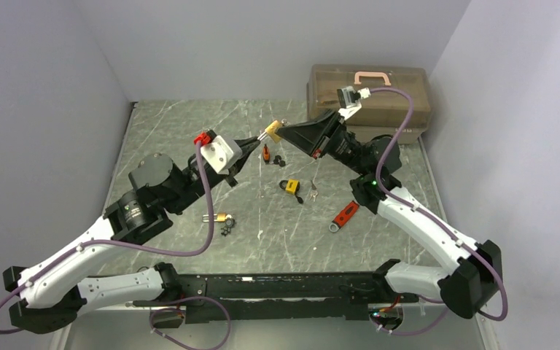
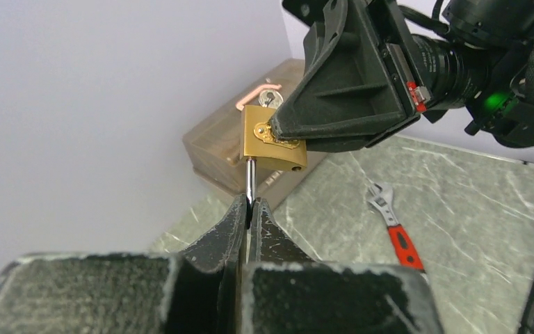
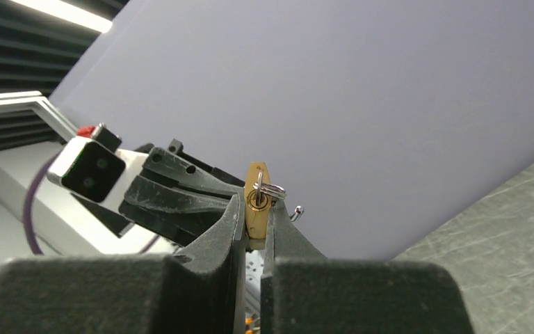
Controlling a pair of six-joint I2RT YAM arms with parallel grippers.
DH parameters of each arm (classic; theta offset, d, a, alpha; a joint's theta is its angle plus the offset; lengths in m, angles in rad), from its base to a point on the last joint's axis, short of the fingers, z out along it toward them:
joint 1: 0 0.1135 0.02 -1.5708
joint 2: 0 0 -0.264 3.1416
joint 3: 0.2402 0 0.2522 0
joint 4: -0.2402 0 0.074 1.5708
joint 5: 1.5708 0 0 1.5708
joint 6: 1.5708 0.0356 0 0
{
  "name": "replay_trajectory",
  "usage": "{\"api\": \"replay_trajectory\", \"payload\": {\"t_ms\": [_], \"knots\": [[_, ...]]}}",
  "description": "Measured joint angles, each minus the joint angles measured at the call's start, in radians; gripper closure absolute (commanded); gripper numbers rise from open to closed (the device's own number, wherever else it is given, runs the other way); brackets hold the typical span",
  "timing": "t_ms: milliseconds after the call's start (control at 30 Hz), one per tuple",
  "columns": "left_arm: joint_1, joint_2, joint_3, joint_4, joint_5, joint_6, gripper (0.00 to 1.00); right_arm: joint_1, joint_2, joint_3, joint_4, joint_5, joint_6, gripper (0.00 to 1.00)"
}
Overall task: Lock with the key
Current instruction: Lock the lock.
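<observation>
Brass padlock (image 2: 268, 149) hangs in mid-air above the table (image 1: 189, 131), its body pinched flat between the pads of the right gripper (image 3: 254, 224). The left gripper (image 2: 249, 209) is pressed together on the steel shackle (image 2: 250, 179). The key (image 2: 270, 99) sits in the keyhole.

The step probably calls for firm grips, pushing shackle and body squarely together, then turning the key. Neither gripper is free for that.

Below lie a red-handled wrench (image 1: 344, 216), a yellow padlock (image 1: 289, 187) and a second brass padlock (image 1: 221, 217). A toolbox (image 1: 379, 91) stands behind. The shackle is swung aside, so the lock can't be pushed shut yet.
</observation>
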Motion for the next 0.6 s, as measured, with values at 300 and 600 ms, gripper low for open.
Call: {"api": "replay_trajectory", "payload": {"t_ms": [300, 600], "knots": [[0.038, 0.053, 0.201, -0.312, 0.115, -0.17, 1.0, 0.026, -0.135, -0.019, -0.208, 0.011, -0.275, 0.31], [0.254, 0.057, 0.284, -0.492, 0.459, -0.363, 1.0, 0.024, -0.161, -0.064, -0.312, -0.116, -0.491, 0.11]]}}
